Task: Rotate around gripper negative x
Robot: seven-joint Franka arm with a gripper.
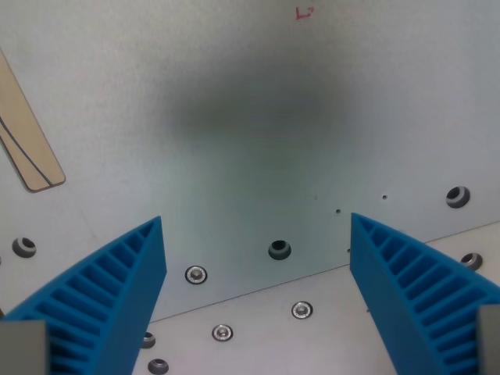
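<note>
My gripper (256,223) is open and empty. Its two blue ribbed fingers show at the bottom of the wrist view, one at the left (109,297) and one at the right (406,289), with a wide gap between them. They hang well above a pale grey metal plate (258,117). A dark blurred shadow lies on the plate above the gap. No loose object lies between the fingers.
A tan wooden strip (27,141) with a dark curved line lies at the wrist view's left edge. The plate has a seam (258,293), several screw heads (196,274) and bolt holes (280,249). A small red mark (305,12) sits at the top.
</note>
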